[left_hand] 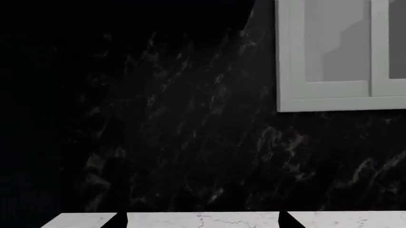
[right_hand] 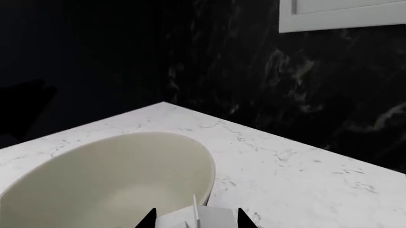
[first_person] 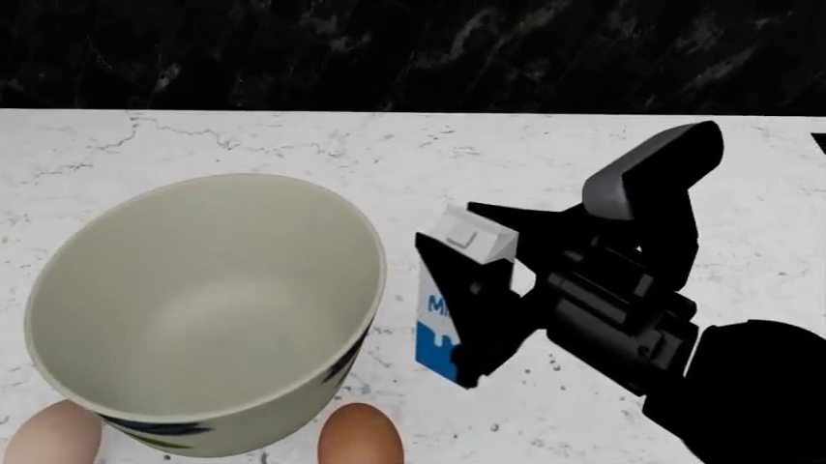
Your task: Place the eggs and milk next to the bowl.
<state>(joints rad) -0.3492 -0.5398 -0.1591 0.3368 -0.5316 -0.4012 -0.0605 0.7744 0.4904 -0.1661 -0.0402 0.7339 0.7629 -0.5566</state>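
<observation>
The cream bowl (first_person: 371,253) stands on the white marble counter at the left of the head view; it also shows in the right wrist view (right_hand: 114,175). The milk carton (first_person: 436,327) stands upright just right of the bowl, close to its wall. My right gripper (first_person: 467,290) is shut on the milk, a black finger on each side; the carton's white top (right_hand: 204,219) sits between the fingertips. The orange-brown egg (first_person: 359,437) lies at the bowl's near side, the pale egg (first_person: 49,437) at its near left. My left gripper (left_hand: 201,221) is open and empty above bare counter.
The white marble counter (first_person: 258,135) runs back to a dark marble wall (first_person: 387,48). A white-framed cabinet door (left_hand: 336,99) hangs on that wall in the left wrist view. The counter's corner edge shows beyond the bowl in the right wrist view (right_hand: 165,104).
</observation>
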